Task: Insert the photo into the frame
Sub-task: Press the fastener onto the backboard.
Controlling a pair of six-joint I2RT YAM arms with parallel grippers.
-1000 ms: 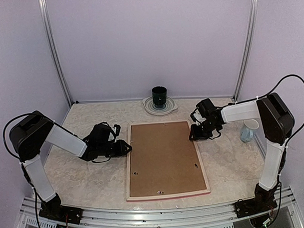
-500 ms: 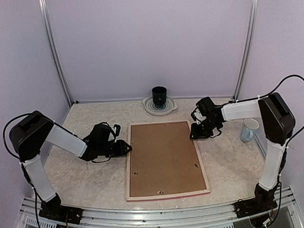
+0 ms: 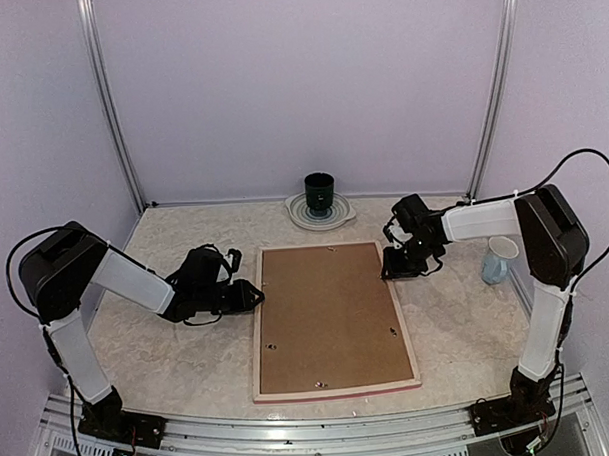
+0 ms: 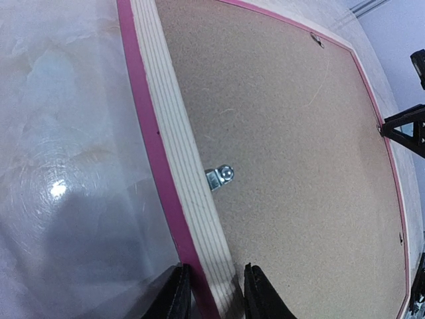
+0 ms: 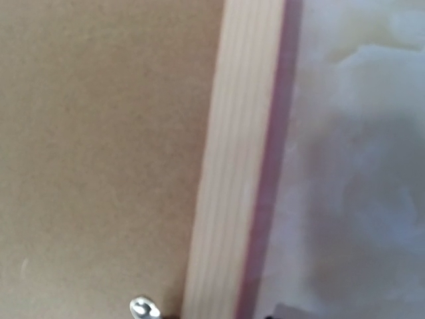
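The frame (image 3: 335, 391) lies face down in the middle of the table, pale wood back up, pink edge showing, with a brown backing board (image 3: 328, 317) filling it. The photo is hidden. My left gripper (image 3: 255, 295) straddles the frame's left rim (image 4: 172, 166), one finger at the pink outer edge and the other on the board side (image 4: 212, 292). My right gripper (image 3: 389, 268) straddles the right rim (image 5: 229, 166) near the far corner. Only its fingertips show at the bottom of the right wrist view (image 5: 222, 314), and the outer one stands slightly off the pink edge.
A dark cup (image 3: 319, 187) stands on a pale plate (image 3: 296, 214) at the back centre. A pale blue mug (image 3: 499, 260) is at the right, beside my right arm. Small metal clips (image 4: 221, 176) hold the backing board. Walls close in on both sides.
My right gripper has edged slightly toward the back along the right rim. The left arm and the frame have not moved.
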